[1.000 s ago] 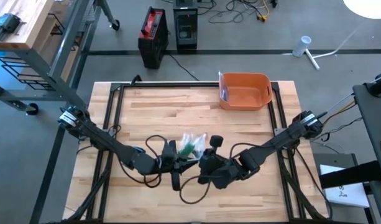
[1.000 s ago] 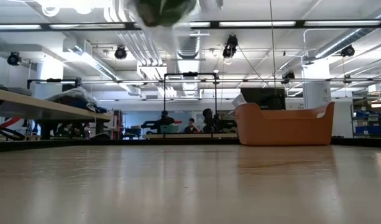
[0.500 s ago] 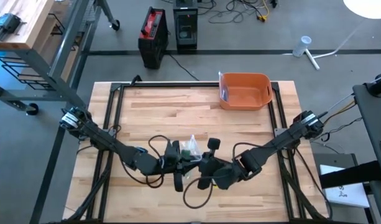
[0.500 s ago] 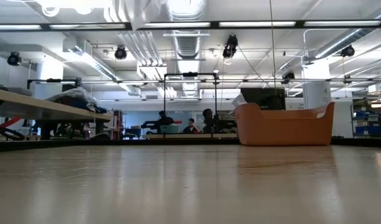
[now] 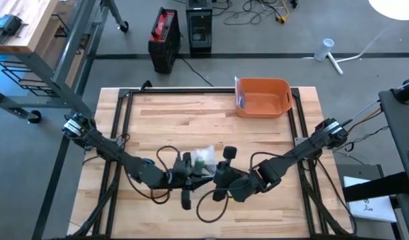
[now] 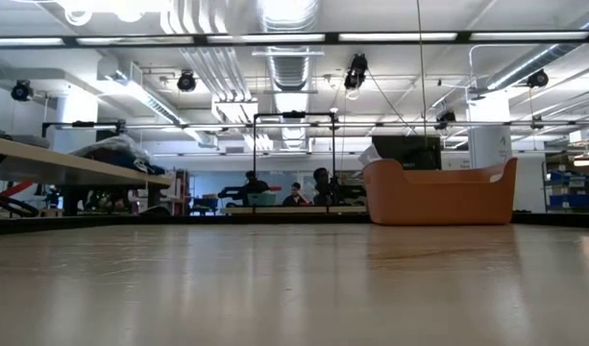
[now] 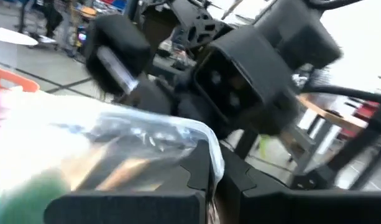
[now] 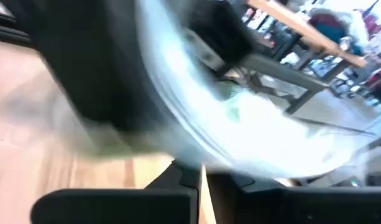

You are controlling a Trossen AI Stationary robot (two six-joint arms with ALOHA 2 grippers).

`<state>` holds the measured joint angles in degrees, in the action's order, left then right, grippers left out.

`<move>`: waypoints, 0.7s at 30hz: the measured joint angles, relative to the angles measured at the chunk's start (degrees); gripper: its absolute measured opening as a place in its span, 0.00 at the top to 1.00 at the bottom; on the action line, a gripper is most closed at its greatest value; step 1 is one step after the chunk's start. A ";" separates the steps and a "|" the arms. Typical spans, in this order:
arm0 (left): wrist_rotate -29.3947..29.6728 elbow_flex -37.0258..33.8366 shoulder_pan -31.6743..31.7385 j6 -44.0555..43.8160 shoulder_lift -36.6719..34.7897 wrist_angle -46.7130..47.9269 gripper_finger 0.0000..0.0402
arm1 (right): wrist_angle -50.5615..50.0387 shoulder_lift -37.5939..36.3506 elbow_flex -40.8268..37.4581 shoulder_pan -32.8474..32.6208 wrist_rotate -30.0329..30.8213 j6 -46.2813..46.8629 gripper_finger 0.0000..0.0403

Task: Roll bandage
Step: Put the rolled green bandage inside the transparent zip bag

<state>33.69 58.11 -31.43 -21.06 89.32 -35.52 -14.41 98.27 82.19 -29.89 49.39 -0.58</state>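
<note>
Bagged bandage (image 5: 203, 160) mid-table, between grippers

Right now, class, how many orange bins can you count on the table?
1. The orange bin sits at the table's far edge, towards the right arm's side, away from both grippers. None seems hidden.

Surface: light wooden table (image 5: 171, 113) with a black frame along its edges.
On it: orange bin (image 5: 263, 97), at the table's far edge, right of middle.
Bin contents: something small, unclear.

Bag (image 8: 252, 124) contents — blurred, unreadable.
</note>
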 joint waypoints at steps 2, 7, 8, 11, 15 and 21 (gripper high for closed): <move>0.03 -1.22 -0.50 0.57 -2.34 0.09 1.00 | -1.70 -1.49 -0.01 -1.83 2.49 0.02 0.97; -1.99 -3.32 -1.59 4.12 -7.65 1.73 1.00 | -2.19 -5.20 -3.26 -4.76 4.18 1.13 0.97; -3.33 -3.63 -1.59 4.21 -8.36 2.36 1.00 | -2.03 -5.69 -4.27 -4.92 4.23 1.31 0.97; -6.55 -4.63 -1.68 4.16 -10.42 3.14 1.00 | 0.77 -6.93 -7.57 -5.18 3.13 1.74 0.97; -9.12 -5.36 -1.90 4.19 -10.97 4.53 1.00 | 1.09 -8.06 -9.64 -5.54 0.63 2.47 0.95; -11.44 -5.36 -1.92 3.53 -10.87 8.67 1.00 | 1.33 -10.58 -9.74 -6.66 -3.07 1.89 0.81</move>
<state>22.25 52.75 -33.34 -17.53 78.45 -26.86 -13.08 87.69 72.45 -36.55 46.32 1.32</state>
